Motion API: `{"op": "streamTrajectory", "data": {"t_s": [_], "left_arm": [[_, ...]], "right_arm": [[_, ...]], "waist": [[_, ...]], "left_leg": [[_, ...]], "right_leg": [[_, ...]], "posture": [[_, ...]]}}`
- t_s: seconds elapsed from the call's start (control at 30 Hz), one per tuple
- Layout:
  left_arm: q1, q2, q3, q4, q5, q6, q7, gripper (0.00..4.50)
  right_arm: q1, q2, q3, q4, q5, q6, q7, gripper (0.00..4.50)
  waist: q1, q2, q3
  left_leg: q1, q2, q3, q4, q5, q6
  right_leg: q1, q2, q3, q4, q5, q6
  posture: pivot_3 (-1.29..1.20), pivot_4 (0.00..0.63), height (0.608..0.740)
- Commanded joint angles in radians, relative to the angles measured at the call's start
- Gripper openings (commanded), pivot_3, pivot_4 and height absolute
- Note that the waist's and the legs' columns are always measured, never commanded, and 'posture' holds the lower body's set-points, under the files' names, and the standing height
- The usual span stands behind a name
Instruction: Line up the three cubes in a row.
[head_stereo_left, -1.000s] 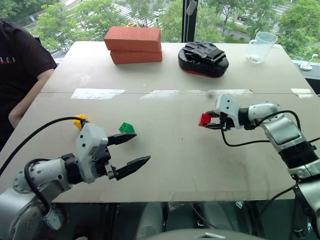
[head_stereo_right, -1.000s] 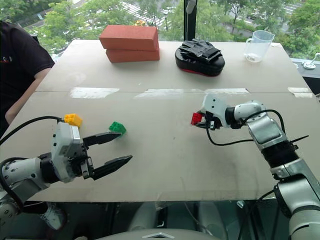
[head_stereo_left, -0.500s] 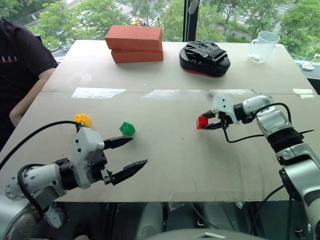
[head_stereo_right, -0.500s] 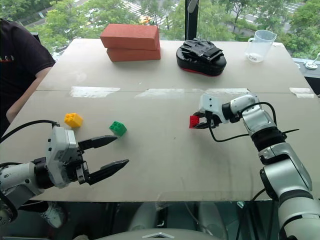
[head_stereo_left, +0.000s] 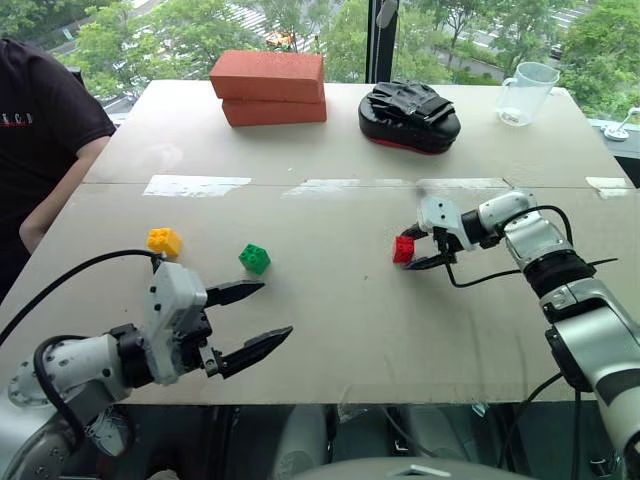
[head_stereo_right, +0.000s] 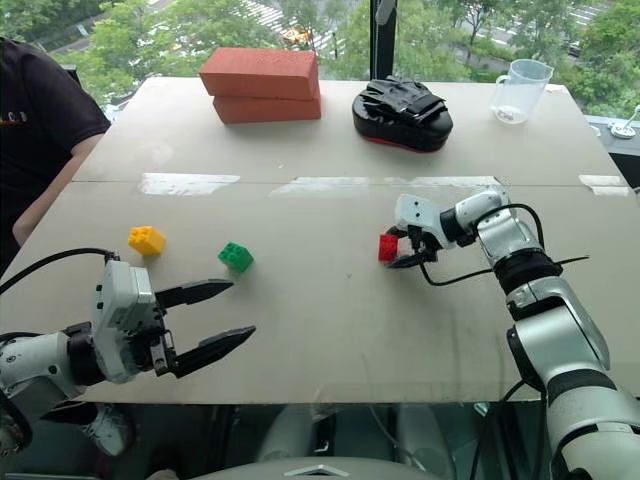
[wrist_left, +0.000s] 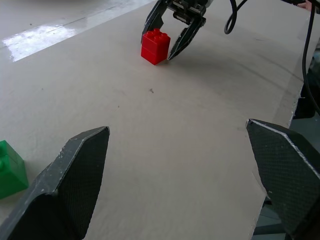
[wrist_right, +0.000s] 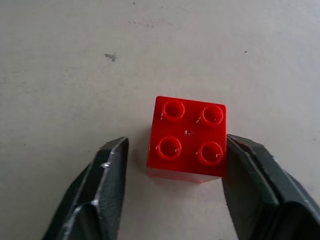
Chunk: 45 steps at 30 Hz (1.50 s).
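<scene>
Red cube (wrist_right: 187, 139) sits studs-up on the table (head_stereo_left: 330, 320) between the right gripper's (head_stereo_left: 412, 251) two black fingers, which are spread: one pad touches or nearly touches a side face, while a clear gap shows on the other side. The cube is resting on the board, not pinched. Seen from the head, it lies at about 3 o'clock from the table's centre.

Green cube (head_stereo_left: 254, 258) stands at roughly 9 o'clock from the red one, well apart. Yellow cube (head_stereo_left: 164, 241) lies further out on the same bearing, near the green and slightly toward 10 o'clock. Left gripper (head_stereo_left: 249, 317) hovers at 6 o'clock of the green cube, fingers wide, holding nothing.

Judgement: the red cube appears set down, in rough line with the other two but with a far larger gap. To finish the release cleanly, the right gripper should back straight off along its own axis, without swinging sideways, as the touching pad could drag or twist the cube. If even spacing is required, the cube would need re-gripping squarely on opposite faces and carrying toward 9 o'clock.

Stacked orange-red bricks (head_stereo_left: 268, 88), a black pad (head_stereo_left: 408, 117) and a clear cup (head_stereo_left: 523, 94) lie at the 12 o'clock edge, clear of the work.
</scene>
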Motion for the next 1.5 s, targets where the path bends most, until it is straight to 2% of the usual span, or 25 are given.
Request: {"op": "streamTrajectory", "data": {"t_s": [0.03,0.13,0.33,0.47,0.63,0.93,1.17,1.27,1.4,1.5], "left_arm": [[0.009,-0.005,0.04,-0.031,-0.004,-0.02,-0.003,4.5],[0.017,-0.027,0.059,-0.022,-0.025,-0.005,0.028,4.5],[-0.034,-0.067,0.051,0.089,0.072,0.056,0.222,4.5],[-0.18,-0.086,-0.003,0.179,0.056,0.144,0.347,4.5],[-0.369,-0.028,-0.166,0.348,0.164,0.17,0.323,4.5],[-0.66,-0.011,-0.419,0.645,0.312,0.145,0.187,4.5],[-0.726,-0.007,-0.493,0.766,0.374,0.047,0.022,1.29],[-0.763,-0.002,-0.512,0.797,0.386,-0.014,-0.072,1.3],[-0.856,-0.009,-0.587,0.859,0.415,-0.157,-0.294,1.3],[-1.013,-0.083,-0.705,1.009,0.514,-0.309,-0.424,1.3]], "right_arm": [[-0.029,-0.005,-0.039,-0.007,0.015,-0.029,0.016,4.46],[-0.01,-0.028,-0.064,-0.052,0.044,-0.028,0.047,4.46],[0.161,-0.095,-0.227,-0.423,0.231,0.075,0.01,4.46],[0.418,-0.155,-0.365,-0.882,0.484,0.424,-0.111,4.46],[0.669,-0.174,-0.418,-1.235,0.53,0.484,-0.265,4.46],[0.828,-0.201,-0.435,-1.405,0.527,0.538,-0.416,4.46],[0.863,-0.223,-0.457,-1.445,0.539,0.543,-0.476,4.5],[0.879,-0.232,-0.469,-1.458,0.54,0.544,-0.498,4.5],[0.898,-0.226,-0.487,-1.49,0.546,0.555,-0.546,4.5],[0.952,-0.211,-0.535,-1.509,0.558,0.548,-0.584,4.5]], "waist": [[0.0,0.0,0.0],[0.0,0.001,0.001],[0.006,0.002,0.002],[0.018,0.002,0.002],[0.024,0.002,0.002],[0.026,0.0,0.002],[0.025,-0.002,0.003],[0.028,-0.002,0.003],[0.032,-0.003,0.004],[0.031,-0.003,0.004]], "left_leg": [[0.0,0.0,0.0,0.0,0.0,0.0],[0.0,0.0,0.0,0.0,0.0,0.0],[-0.001,0.0,-0.002,0.0,0.0,0.0],[-0.001,0.0,-0.004,0.0,0.0,0.001],[-0.001,-0.001,-0.005,0.0,0.0,0.001],[0.0,-0.002,-0.003,0.002,0.0,0.001],[-0.001,-0.001,-0.003,0.001,0.0,0.001],[-0.001,-0.002,-0.003,0.002,0.0,0.001],[-0.002,-0.002,-0.004,0.002,0.0,0.001],[-0.002,-0.004,-0.004,0.002,0.0,0.001]], "right_leg": [[0.0,0.0,0.0,0.0,0.0,0.0],[0.0,0.0,0.0,0.0,0.0,0.0],[0.0,-0.001,-0.002,0.0,0.0,0.0],[0.001,-0.002,-0.004,0.0,0.0,0.0],[0.002,-0.003,-0.006,0.0,0.0,0.001],[0.002,0.003,-0.007,0.001,0.0,0.001],[0.001,0.003,-0.008,0.0,0.0,0.001],[0.001,0.003,-0.007,0.0,0.0,0.001],[0.002,0.003,-0.009,0.001,0.0,0.001],[0.002,0.004,-0.009,0.001,0.0,0.001]], "posture": [[0.0,0.15,0.737],[0.0,0.15,0.737],[0.0,0.15,0.737],[0.0,0.15,0.737],[0.0,0.15,0.737],[0.0,0.15,0.737],[0.0,0.15,0.737],[0.0,0.15,0.737],[0.0,0.15,0.737],[0.0,0.15,0.737]]}}
